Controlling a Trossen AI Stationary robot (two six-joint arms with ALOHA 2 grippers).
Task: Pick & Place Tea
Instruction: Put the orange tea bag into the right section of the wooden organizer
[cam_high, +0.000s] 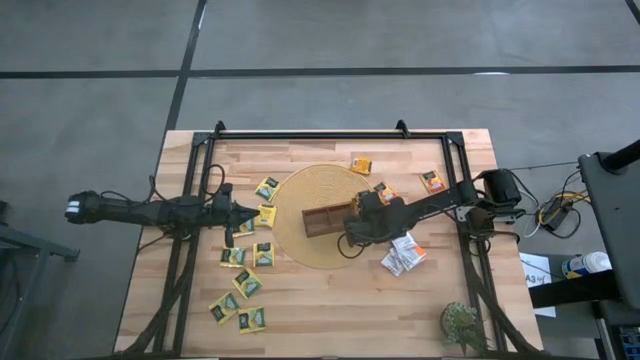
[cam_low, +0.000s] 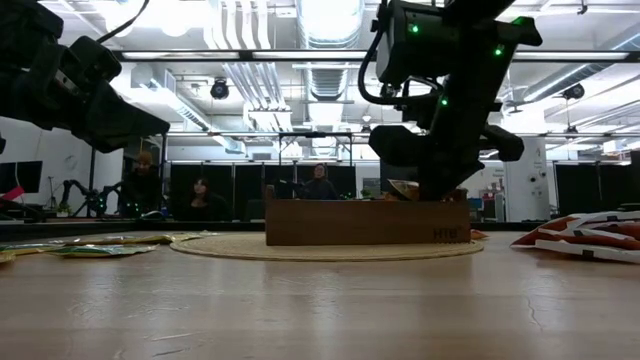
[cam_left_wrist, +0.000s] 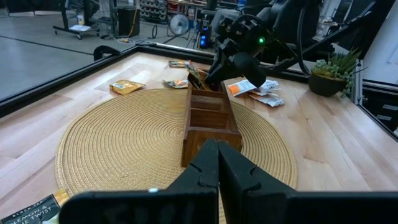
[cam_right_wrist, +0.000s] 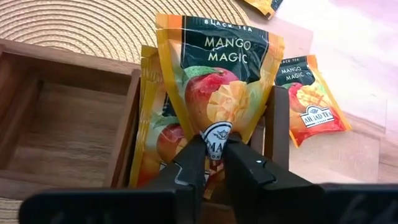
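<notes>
The brown wooden tray (cam_high: 322, 220) sits on a round woven mat (cam_high: 310, 190). My right gripper (cam_right_wrist: 214, 146) is at the tray's right end (cam_low: 440, 225), shut on an orange mango tea packet (cam_right_wrist: 217, 74). That packet stands in the end compartment beside a second orange packet (cam_right_wrist: 152, 130). More tea lies flat on the table: yellow-green packets (cam_high: 248, 282) at the left, orange ones (cam_high: 433, 181) at the far right, white ones (cam_high: 405, 252) near the tray. My left gripper (cam_left_wrist: 217, 152) hovers shut left of the mat, pointing at the tray (cam_left_wrist: 208, 115). My right gripper pinches the orange packet at the middle of its edge nearest the wrist (cam_right_wrist: 216, 134), between its two fingers. The fingers slant down from the table's right side. The packet stretches away from them, between the compartment's walls (cam_right_wrist: 277, 124); whether its far end rests on the tray does not show.
A small potted plant (cam_high: 462, 325) stands at the near right corner. Black frame rails (cam_high: 330, 135) run along the table's far edge and both sides. People sit in the room beyond the table (cam_low: 200, 200).
</notes>
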